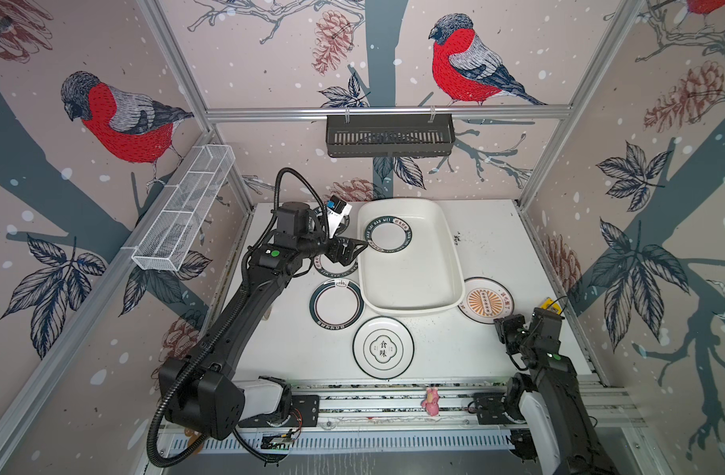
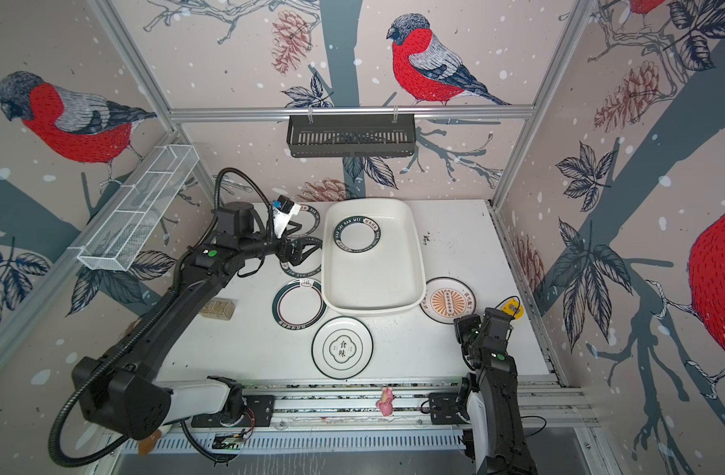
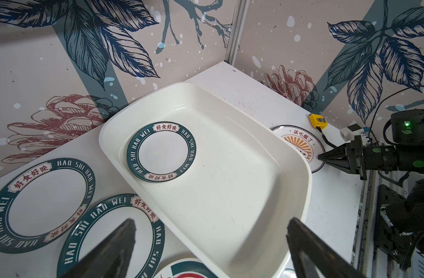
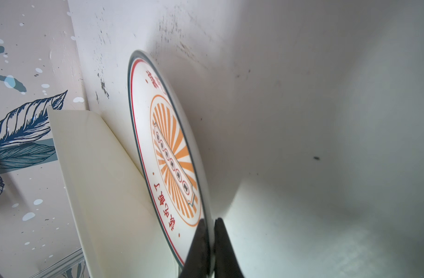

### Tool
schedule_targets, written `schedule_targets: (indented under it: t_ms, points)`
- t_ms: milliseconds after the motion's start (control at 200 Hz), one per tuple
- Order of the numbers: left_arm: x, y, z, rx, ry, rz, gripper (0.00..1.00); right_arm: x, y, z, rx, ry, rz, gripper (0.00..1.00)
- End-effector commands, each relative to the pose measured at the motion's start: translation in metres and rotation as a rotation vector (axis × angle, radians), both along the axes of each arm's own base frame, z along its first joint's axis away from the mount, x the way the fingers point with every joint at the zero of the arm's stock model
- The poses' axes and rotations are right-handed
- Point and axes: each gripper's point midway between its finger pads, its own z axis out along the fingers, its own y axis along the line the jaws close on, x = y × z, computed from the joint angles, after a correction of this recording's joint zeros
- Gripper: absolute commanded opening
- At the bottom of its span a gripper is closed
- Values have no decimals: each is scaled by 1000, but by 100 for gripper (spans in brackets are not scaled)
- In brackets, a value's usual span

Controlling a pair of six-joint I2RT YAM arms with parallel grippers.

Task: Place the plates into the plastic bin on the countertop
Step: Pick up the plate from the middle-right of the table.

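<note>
1. Right gripper [image 4: 212, 220] is clamped tight on the rim of the sunburst plate [image 4: 167, 149], which sits on the countertop [image 1: 496, 246] just beside the plastic bin [image 1: 414, 271].
2. Left gripper [image 3: 211, 221] hangs wide open, empty, at the bin's left edge.
3. One green-rimmed plate [image 1: 387, 234] lies inside the bin.

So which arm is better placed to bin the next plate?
Right: the right claw is shut on the rim of the sunburst plate, beside the plastic bin; the left claw is open and empty.
</note>
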Motion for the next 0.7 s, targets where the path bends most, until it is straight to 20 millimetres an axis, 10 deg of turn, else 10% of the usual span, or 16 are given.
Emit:
schedule_targets:
  t_ms: [0,695]
  points:
    - [1,-4,12,-20,-42,-24,97,2,-3,3,-21,-2,0,7]
    - [-1,-5,21,-16,-50,-25,97,36,-22,52,-82,-110,-11,3]
